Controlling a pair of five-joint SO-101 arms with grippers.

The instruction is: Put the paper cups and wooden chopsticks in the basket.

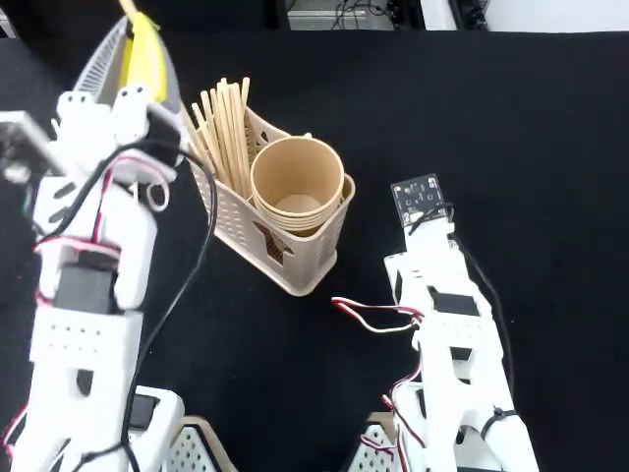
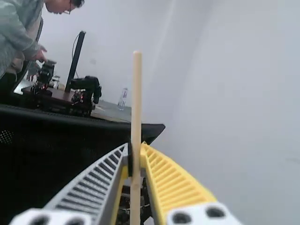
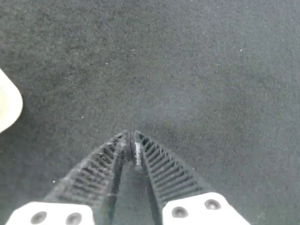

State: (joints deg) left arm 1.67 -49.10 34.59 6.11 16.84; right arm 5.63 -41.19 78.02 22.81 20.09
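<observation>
My left fingers (image 2: 164, 173) pinch one pale wooden chopstick (image 2: 136, 103) upright, seemingly just beside the beige slatted plastic basket (image 1: 295, 265) of stacked brown paper cups (image 1: 297, 182) — released off-line, it could glance off the rim and fall. Meanwhile my right fingers (image 3: 159, 168) sit closed, empty, above the black table (image 3: 211, 70).

A black cloth (image 1: 531, 128) covers the table, its weave fine and faintly speckled in the right wrist view. Beyond its far edge lies a tangle of dark cables (image 1: 346, 12). The left wrist view shows a plain white wall (image 2: 234, 93) and, farther off, a desk (image 2: 105, 111) carrying a thin dark monitor (image 2: 76, 54) (seen nearly edge-on), a clear bottle (image 2: 123, 98) and some dark gear (image 2: 86, 89) too small to make out.
</observation>
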